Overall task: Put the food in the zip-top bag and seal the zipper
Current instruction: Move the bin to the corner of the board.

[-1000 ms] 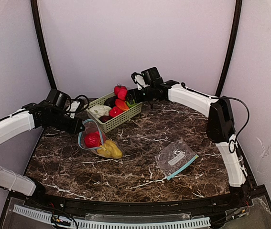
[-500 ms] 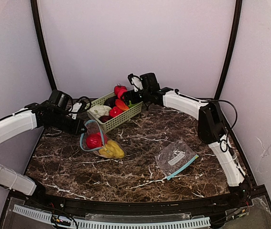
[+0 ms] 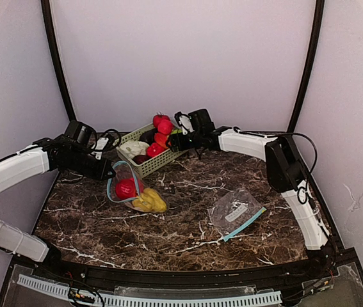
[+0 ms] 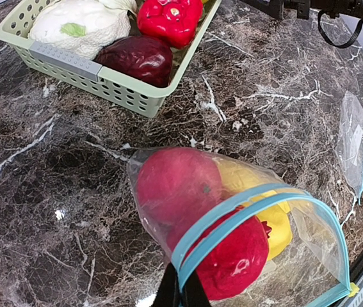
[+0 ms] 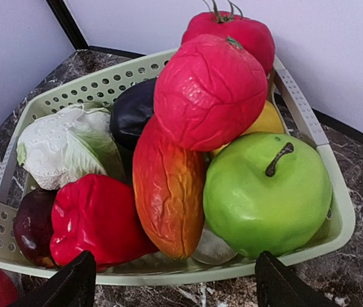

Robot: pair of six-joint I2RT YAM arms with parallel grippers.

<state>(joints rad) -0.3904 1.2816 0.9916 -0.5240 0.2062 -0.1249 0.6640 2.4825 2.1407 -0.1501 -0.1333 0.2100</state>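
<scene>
Toward the far left of a dark marbled desk (image 3: 187,224) sits a pale green slatted basket (image 3: 165,161) heaped with glossy toy food. Seen from the right wrist, the pile holds a red tomato (image 5: 232,29) with a stem at the far side, a wrinkled pink-red fruit (image 5: 210,93) on top, a long orange-red piece (image 5: 168,192) leaning under it, a green apple (image 5: 267,195) at the right, a red pepper (image 5: 95,220) at the near left, a pale cabbage (image 5: 69,147) and a dark purple piece (image 5: 133,112) behind it. The right gripper (image 3: 175,141) hovers at the right side of the basket with its jaws spread wide and nothing between them. Just near and left of the basket, the left gripper (image 3: 107,171) is clamped on the rim of a clear zip-top bag (image 4: 309,236) with a blue zipper strip. The bag's mouth is open and its body lies on the desk. Inside it are a round red fruit (image 4: 178,182), a second red piece (image 4: 232,259) and a yellow piece (image 4: 258,188). Well apart, at the near right, a second clear bag (image 3: 235,211) lies flat on the desk.
</scene>
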